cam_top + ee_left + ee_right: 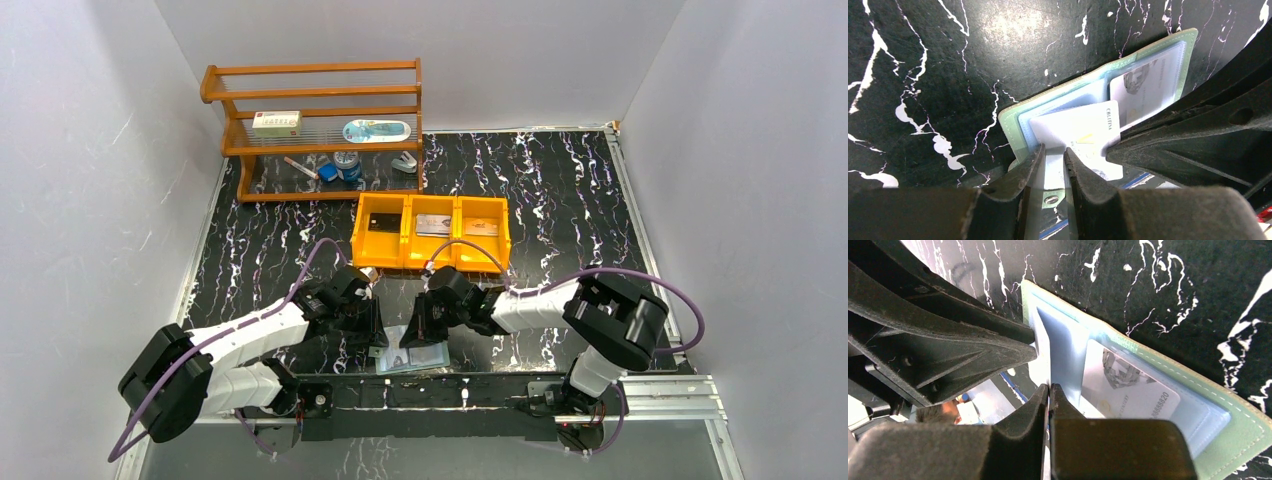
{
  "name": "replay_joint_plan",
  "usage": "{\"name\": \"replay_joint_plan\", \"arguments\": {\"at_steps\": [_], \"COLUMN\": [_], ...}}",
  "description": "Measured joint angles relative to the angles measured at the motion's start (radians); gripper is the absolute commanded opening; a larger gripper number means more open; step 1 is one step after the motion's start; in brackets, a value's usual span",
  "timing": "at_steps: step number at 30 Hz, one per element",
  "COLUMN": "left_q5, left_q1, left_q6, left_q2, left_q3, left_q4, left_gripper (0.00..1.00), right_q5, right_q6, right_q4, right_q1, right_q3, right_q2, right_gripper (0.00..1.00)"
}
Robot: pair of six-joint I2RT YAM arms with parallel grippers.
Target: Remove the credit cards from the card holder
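**Clerk:** Entry one, the card holder?

**Keeper:** The muted-green card holder (420, 358) lay open and flat on the black marbled table (570, 200), at the near edge, between the two grippers.

**Clerk:** Contents?

**Keeper:** Two. One white card (1083, 135) stood partly out of a pale pocket, tilted. A second white card (1148, 90) sat fully inside the neighbouring clear pocket.

**Clerk:** Grippers?

**Keeper:** The left gripper (1054, 150) was narrow, slightly open over the holder's left end by its snap tab. The right gripper (1049, 387) had its jaws pressed together, pinching the edge of the protruding white card.

**Clerk:** Cards elsewhere?

**Keeper:** An orange three-compartment tray (388, 256) stood farther back, well apart from the holder. It held a black card (383, 223) on the left, a silver-grey card (432, 224) in the middle and a tan card (482, 228) on the right, one per compartment.
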Motion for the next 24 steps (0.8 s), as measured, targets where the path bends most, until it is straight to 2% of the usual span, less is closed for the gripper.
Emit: {"name": "replay_joint_plan", "arguments": {"at_steps": [13,19,24], "left_q5": [0.000,0.000,0.000], "left_q1": [0.000,0.000,0.000], "left_q6": [0.000,0.001,0.002], "left_q2": [0.003,0.006,0.007], "left_q3": [-0.005,-0.006,-0.005], "left_q4": [0.008,0.011,0.012], "left_gripper": [0.18,0.18,0.18], "right_q5": [-0.028,-0.060,-0.080], "right_q6": [0.000,0.005,0.011], "right_q4": [0.020,0.032,0.057], "right_q1": [-0.023,-0.031,-0.031], "right_q3": [-0.053,-0.062,-0.063], "right_q2": [-0.049,-0.043,-0.042], "right_gripper": [0.15,0.28,0.27]}}
